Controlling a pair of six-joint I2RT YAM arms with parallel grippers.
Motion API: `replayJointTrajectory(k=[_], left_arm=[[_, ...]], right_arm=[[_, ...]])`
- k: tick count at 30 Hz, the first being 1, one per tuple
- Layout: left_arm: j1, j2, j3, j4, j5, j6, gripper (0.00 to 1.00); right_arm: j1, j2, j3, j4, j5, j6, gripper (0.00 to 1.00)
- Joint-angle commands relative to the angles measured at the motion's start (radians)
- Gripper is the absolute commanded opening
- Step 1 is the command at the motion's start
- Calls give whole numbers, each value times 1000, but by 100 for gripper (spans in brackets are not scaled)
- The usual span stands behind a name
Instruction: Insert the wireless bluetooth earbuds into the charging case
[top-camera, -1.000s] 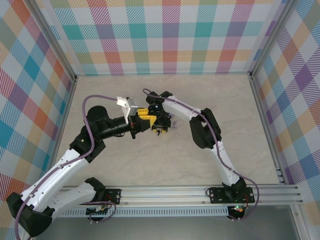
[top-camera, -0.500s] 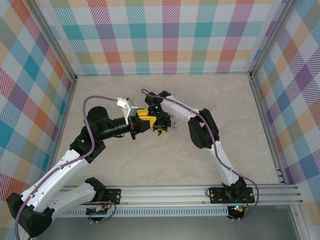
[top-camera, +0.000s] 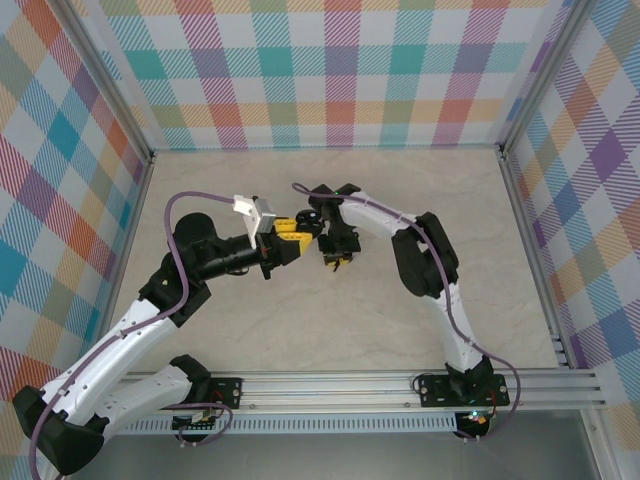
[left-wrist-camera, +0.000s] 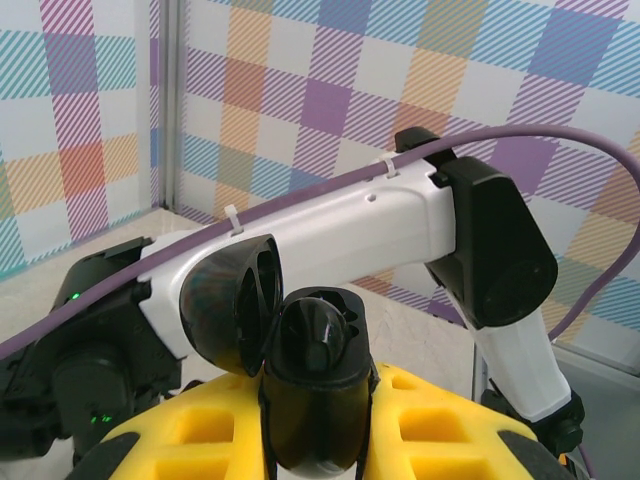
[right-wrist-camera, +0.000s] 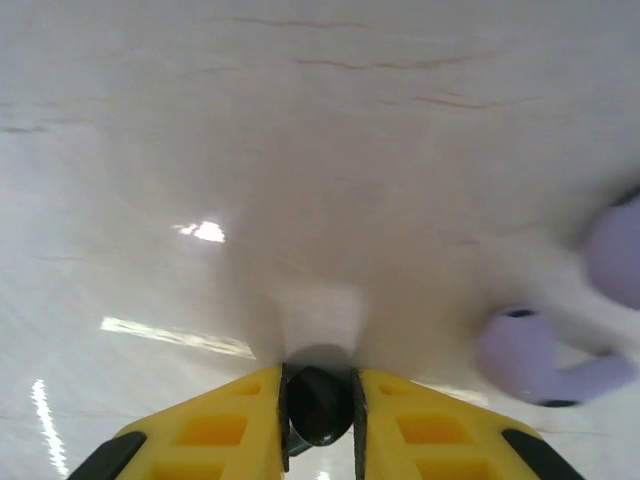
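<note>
My left pincer (left-wrist-camera: 318, 425) clamps the open charging case (left-wrist-camera: 315, 350), my right pincer (right-wrist-camera: 320, 388) a black earbud (right-wrist-camera: 320, 408); insertion next requires alignment.

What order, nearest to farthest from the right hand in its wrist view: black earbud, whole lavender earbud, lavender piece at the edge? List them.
1. Black earbud: in the right hand.
2. Whole lavender earbud: to its right.
3. Lavender piece: far right edge, cut off.

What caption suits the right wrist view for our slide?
Right gripper pinching a black earbud, a lavender earbud lying on the table beside it.
</note>
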Motion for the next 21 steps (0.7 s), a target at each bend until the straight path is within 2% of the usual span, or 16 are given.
replayJointTrajectory(k=[1,12,18,21], left_arm=[[-11,-20,-4,15,5,5,11],[-10,-14,1,21,7,-1,11],[-11,-10,2,27,7,-5,11],[-11,-9,2,28,7,-6,11]], right_arm=[[-18,-60,-71,37,-5,-170,22],[-19,-125,-171,28,-81,-379,26],[-20,-109,-151,15,-76,-353,33],[-20,-111,-139,16,-77,-298,39]])
